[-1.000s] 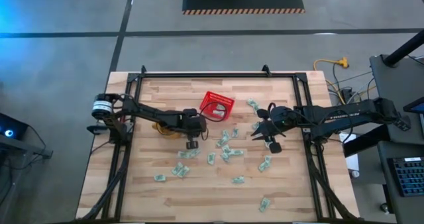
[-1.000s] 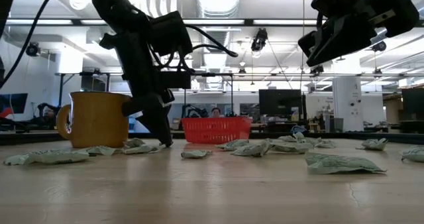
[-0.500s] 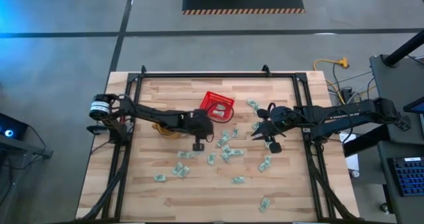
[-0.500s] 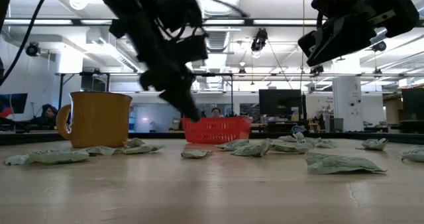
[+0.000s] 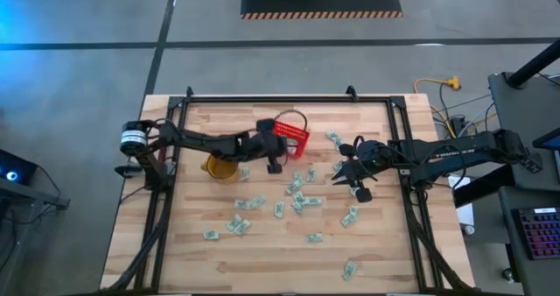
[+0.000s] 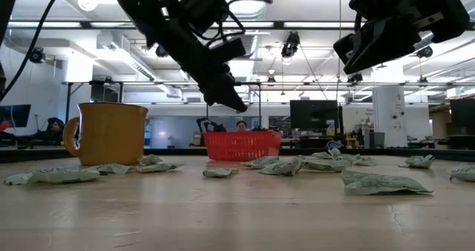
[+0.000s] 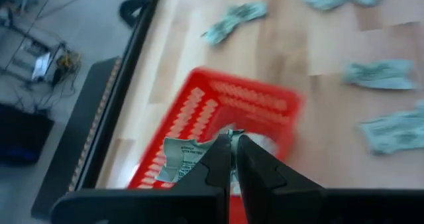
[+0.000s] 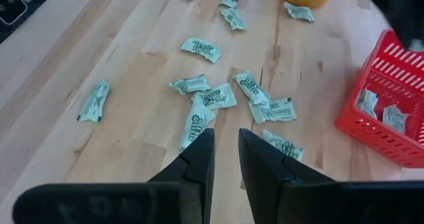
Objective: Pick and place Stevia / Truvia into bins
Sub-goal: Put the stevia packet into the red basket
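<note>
Looking over the wood-plank counter, we see a yellow mug beside the latticed red plastic basket; crinkly paper sachets lie scattered mid-counter. L end effector, fingers pressed together, pinches one sachet above the basket. R end effector hovers slightly spread, holding nothing.

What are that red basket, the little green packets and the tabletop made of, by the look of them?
Red basket: probably moulded plastic, given its even bright colour and latticed walls.
Packets: likely paper, matte and crinkled, with printed lettering.
Tabletop: wood, showing pale joined planks with visible grain.
</note>
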You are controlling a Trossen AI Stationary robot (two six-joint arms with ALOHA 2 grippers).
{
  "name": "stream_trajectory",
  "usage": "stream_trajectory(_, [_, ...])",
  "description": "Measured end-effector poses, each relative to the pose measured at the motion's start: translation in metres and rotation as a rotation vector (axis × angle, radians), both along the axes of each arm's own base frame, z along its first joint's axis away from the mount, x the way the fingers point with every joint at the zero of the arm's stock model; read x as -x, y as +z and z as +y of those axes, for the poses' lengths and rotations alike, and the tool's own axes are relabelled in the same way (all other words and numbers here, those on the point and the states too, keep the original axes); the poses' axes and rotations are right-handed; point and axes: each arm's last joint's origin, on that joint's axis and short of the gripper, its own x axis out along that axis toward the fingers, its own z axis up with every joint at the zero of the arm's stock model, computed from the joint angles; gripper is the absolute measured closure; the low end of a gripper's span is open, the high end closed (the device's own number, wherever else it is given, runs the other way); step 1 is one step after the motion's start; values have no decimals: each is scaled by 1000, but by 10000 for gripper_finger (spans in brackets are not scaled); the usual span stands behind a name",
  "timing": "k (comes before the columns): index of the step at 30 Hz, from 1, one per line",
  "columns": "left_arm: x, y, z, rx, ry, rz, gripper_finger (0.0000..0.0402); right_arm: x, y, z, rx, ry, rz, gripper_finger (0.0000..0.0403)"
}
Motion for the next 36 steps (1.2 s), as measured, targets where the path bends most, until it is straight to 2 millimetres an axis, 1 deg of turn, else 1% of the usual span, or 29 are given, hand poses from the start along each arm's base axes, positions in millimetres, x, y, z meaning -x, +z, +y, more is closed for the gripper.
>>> stream_trajectory(4, [3,-1,17,68,31,-23,401,0,0,0,1,0,-1,342])
stream_trajectory(7, [5,-2,24,106,55,-36,401,0,-1,-1,11,-12,2,344])
stream_trajectory(11, [6,-2,28,126,80,-47,394,2,-6,-4,91,-109,23,343])
stream_trajectory(13, [6,-2,28,127,81,-47,376,3,-11,-6,123,-169,37,342])
stream_trajectory(15, [6,-2,27,127,78,-47,349,5,-15,-7,136,-207,53,342])
stream_trajectory(19, [6,-2,27,125,79,-48,287,6,-20,-7,136,-219,47,344])
stream_trajectory(23, [6,-2,27,125,83,-49,234,4,-25,-7,138,-205,-16,338])
stream_trajectory(26, [7,3,23,135,82,-70,212,-2,-29,-5,126,-127,-47,330])
stream_trajectory(30, [10,12,12,147,51,-73,204,-15,-41,-4,143,-44,-53,321])
stream_trajectory(36, [20,26,-21,209,-96,-23,203,-37,-61,-4,216,21,9,314])
